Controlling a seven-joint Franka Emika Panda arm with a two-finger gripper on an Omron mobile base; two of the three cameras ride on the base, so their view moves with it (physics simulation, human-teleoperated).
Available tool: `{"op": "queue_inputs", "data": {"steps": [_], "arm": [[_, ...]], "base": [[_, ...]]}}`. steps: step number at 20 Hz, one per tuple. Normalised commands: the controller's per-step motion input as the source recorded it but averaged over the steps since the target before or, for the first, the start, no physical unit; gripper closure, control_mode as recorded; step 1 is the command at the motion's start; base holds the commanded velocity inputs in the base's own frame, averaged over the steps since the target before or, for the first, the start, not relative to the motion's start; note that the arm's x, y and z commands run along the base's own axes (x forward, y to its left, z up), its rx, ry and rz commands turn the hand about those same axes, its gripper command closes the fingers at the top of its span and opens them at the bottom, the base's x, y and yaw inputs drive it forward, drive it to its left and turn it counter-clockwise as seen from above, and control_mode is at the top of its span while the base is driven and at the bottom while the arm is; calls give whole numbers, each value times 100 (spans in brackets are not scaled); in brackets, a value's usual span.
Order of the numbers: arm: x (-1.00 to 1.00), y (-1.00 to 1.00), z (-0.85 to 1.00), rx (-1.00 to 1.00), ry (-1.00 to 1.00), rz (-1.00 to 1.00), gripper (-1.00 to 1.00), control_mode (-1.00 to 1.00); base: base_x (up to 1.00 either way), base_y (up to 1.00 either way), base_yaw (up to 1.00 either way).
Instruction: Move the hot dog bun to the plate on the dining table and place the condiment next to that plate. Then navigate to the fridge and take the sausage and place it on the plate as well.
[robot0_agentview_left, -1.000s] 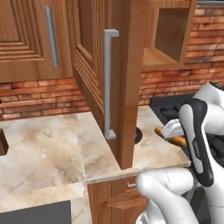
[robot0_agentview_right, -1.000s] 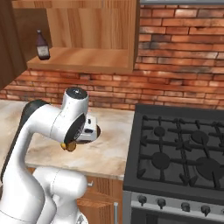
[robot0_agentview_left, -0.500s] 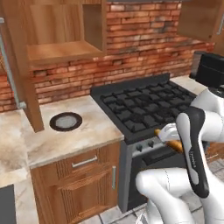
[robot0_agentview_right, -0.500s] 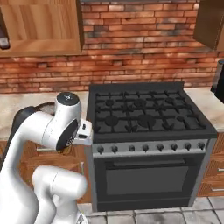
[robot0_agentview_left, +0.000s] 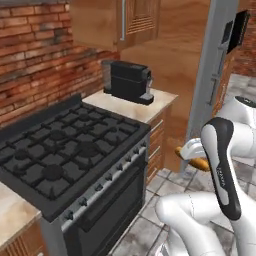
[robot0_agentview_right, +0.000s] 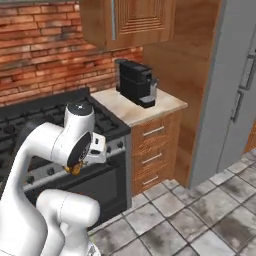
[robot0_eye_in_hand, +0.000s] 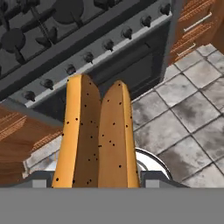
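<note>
My gripper (robot0_eye_in_hand: 97, 180) is shut on the hot dog bun (robot0_eye_in_hand: 94, 135), a tan split bun with dark specks that stands upright between the jaws and hides the fingertips. The bun's orange end (robot0_agentview_left: 196, 162) pokes out beside the hand, in front of my white arm, and a small piece of the bun (robot0_agentview_right: 75, 169) shows under the hand, where the gripper (robot0_agentview_right: 82, 161) hangs in front of the oven. The grey steel fridge (robot0_agentview_left: 216, 75) stands on the right, its doors (robot0_agentview_right: 235, 95) closed. The plate, dining table, condiment and sausage are out of view.
A black gas stove (robot0_agentview_left: 60, 160) with an oven below is on the left. A black coffee machine (robot0_agentview_right: 135, 82) sits on a short marbled counter (robot0_agentview_right: 150, 107) over wooden drawers. Grey floor tiles (robot0_agentview_right: 200, 200) stretch toward the fridge.
The whole picture has shifted as the base turns: the stove has slid left, and the coffee machine and fridge have come into view. The bun stays in the gripper.
</note>
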Motion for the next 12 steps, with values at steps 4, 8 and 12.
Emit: {"op": "queue_inputs", "data": {"steps": [4, 8, 12], "arm": [[0, 0, 0, 0, 0, 0, 100, 100], [0, 0, 0, 0, 0, 0, 100, 100], [0, 0, 0, 0, 0, 0, 100, 100]], "base": [[5, -80, -82], [0, -83, -79], [0, -85, -76]]}}
